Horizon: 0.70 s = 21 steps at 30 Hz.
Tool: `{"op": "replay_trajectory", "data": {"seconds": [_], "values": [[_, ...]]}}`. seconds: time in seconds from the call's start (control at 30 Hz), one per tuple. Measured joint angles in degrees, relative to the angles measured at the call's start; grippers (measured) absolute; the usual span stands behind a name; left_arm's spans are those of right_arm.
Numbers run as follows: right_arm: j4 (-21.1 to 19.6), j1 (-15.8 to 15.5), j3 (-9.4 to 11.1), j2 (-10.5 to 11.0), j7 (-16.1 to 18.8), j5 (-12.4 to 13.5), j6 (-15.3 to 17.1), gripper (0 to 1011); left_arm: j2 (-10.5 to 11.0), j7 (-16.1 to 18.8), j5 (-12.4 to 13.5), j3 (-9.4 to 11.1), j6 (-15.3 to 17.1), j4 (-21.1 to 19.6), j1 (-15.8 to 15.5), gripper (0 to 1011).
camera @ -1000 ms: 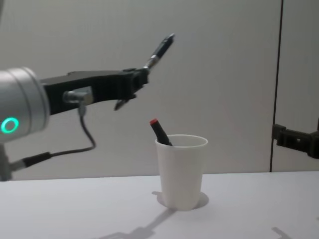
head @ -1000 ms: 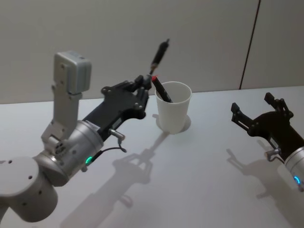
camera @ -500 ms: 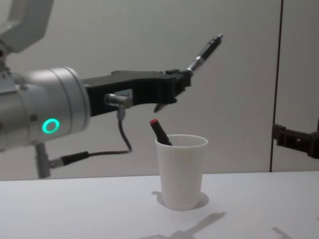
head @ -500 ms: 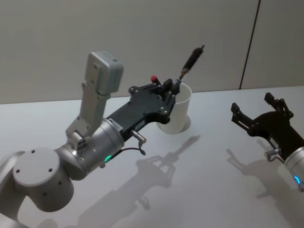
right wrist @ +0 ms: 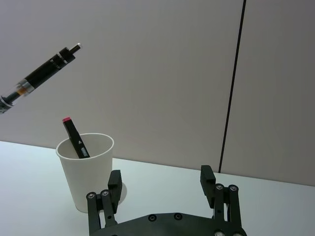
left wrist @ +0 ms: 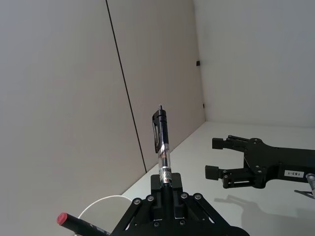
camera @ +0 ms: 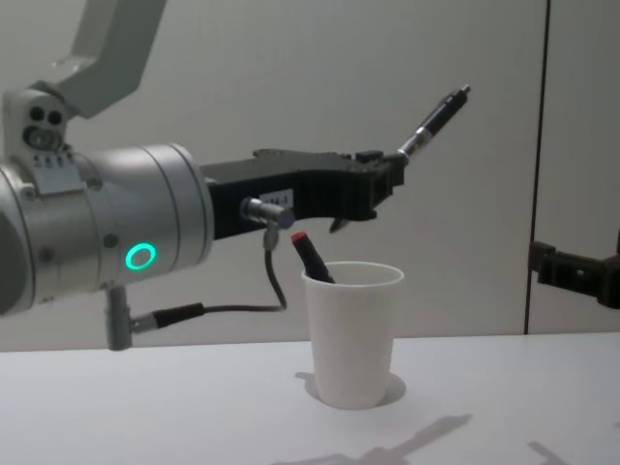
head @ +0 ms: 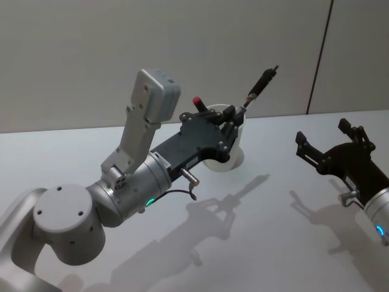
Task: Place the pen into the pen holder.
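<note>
The left gripper (camera: 395,176) reaches in from the left and hangs in the air just above the paper cup's rim, its jaws pinching the middle of the pen (camera: 436,120). The pen is slim, with a clear section and a metal band near the grasp, then a black upper barrel with a clip and a small push button at the very end. It slants upward and to the right from the jaws, so the whole of it is clear of the cup and above its mouth, touching nothing but the gripper. Under it the pen holder (camera: 351,331), a plain white tapered paper cup with a rolled rim, stands upright on the pale surface (camera: 174,407). Inside it a black marker (camera: 311,258) with a red end leans against the left side of the rim, its top sticking out above the cup. Well off to the right, the right gripper (head: 322,134) hovers above the surface with its jaws spread wide and nothing between them.
</note>
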Motion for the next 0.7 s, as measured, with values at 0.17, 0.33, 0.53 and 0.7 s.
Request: {"op": "replay_trajectory", "data": {"seconds": [0.17, 0.33, 0.53, 0.7], "values": [[0.0, 0.0, 0.0, 0.0, 0.0, 0.0, 0.0, 1001, -0.3, -0.3, 0.6, 0.2, 0.1, 0.4, -0.3, 121], [0.0, 0.0, 0.0, 0.0, 0.0, 0.0, 0.0, 1001, -0.5, -0.5, 1.0, 0.4, 0.2, 0.7, -0.5, 121], [0.0, 0.0, 0.0, 0.0, 0.0, 0.0, 0.0, 1001, -0.6, -0.7, 1.3, 0.5, 0.2, 0.9, -0.7, 121], [0.0, 0.0, 0.0, 0.0, 0.0, 0.0, 0.0, 1001, -0.7, -0.8, 1.5, 0.5, 0.3, 1.0, -0.8, 121]]}}
